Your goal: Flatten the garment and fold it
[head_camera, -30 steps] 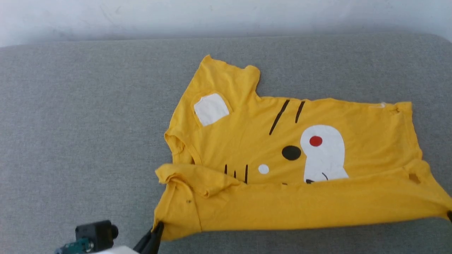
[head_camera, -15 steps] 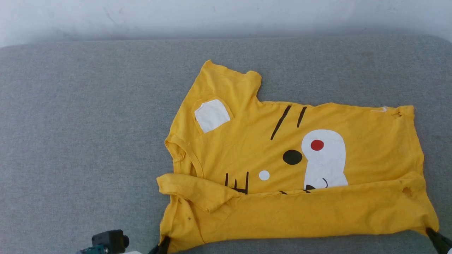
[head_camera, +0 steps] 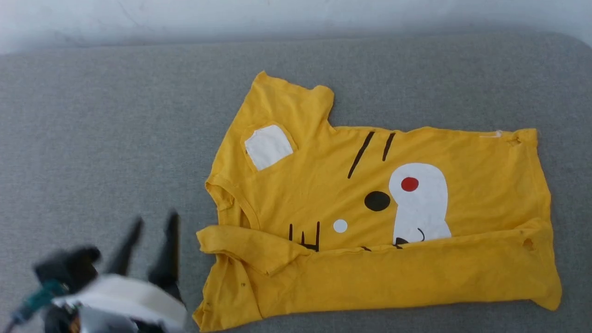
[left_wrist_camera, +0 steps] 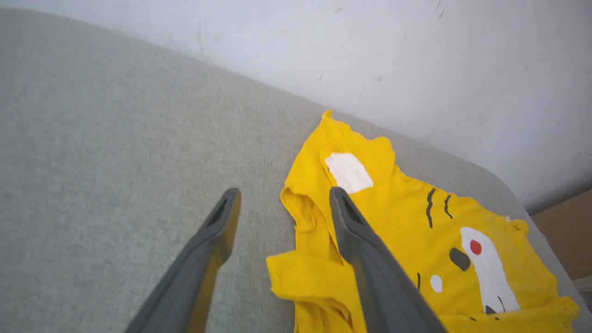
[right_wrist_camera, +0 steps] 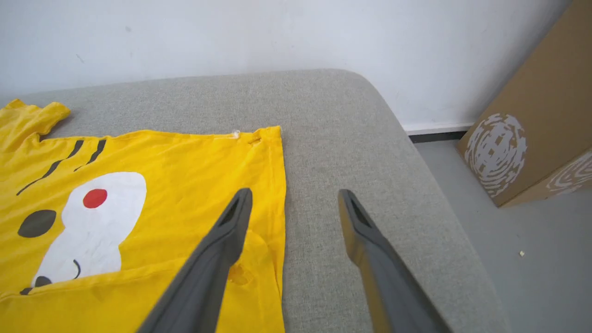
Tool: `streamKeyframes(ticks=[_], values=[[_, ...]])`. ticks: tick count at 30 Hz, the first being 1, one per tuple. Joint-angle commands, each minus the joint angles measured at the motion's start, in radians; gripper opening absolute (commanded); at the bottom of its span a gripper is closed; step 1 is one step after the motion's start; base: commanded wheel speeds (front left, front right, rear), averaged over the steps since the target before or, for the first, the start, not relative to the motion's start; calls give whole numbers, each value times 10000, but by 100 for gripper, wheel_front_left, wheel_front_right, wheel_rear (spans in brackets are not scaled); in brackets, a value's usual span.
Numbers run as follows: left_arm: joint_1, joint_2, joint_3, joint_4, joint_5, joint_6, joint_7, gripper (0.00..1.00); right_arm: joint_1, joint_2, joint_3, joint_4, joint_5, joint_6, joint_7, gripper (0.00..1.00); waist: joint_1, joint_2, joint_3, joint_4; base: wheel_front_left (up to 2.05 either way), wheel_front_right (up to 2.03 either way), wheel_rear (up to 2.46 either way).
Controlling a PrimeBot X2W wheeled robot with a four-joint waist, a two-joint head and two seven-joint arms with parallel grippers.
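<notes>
**Near-side fold laid, far side to come**

My bright yellow short-sleeved cotton T-shirt lies print-up on the grey woven cushion, with the collar toward my left and the hem toward my right. Its near long edge is turned over toward the middle in a plain yellow band that covers the bottom of the cartoon face. The near sleeve is tucked in on top of that band. The far sleeve juts out at the far left corner, unfolded.

My left gripper stands with its dark fingers spread wide and nothing between them, over bare cushion just beside the collar end. My right gripper is just as wide and empty. It straddles the hem edge, with one finger over yellow cloth and the other over grey cushion. Neither finger touches.

I judge the first lengthwise fold done and the second one due. For that I need to reach past the shirt, my left to the far shoulder by the sleeve and my right to the far hem corner. Each must pinch the whole thickness, and both must lift and carry evenly toward me so the thin cloth lands straight on the band without dragging it open.
</notes>
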Motion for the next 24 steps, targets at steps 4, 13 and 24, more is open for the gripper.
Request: streamKeyframes(ticks=[4,13,24], values=[[-1964,696,47,-382,1386,455,323,100,-736,30,349,-397,-263,-7,-819,100,0,0,785,-241,0,0,0],[-8414,1289,-1625,1250,3471,-788,2535,100,-2240,-522,1882,-90,-189,-7,-1688,100,0,0,2392,-566,0,0,0],[-12136,475,-3039,5180,3263,-2491,5052,100,-3231,-669,2779,574,103,-7,-2266,100,0,0,3747,-1238,0,0,0]])
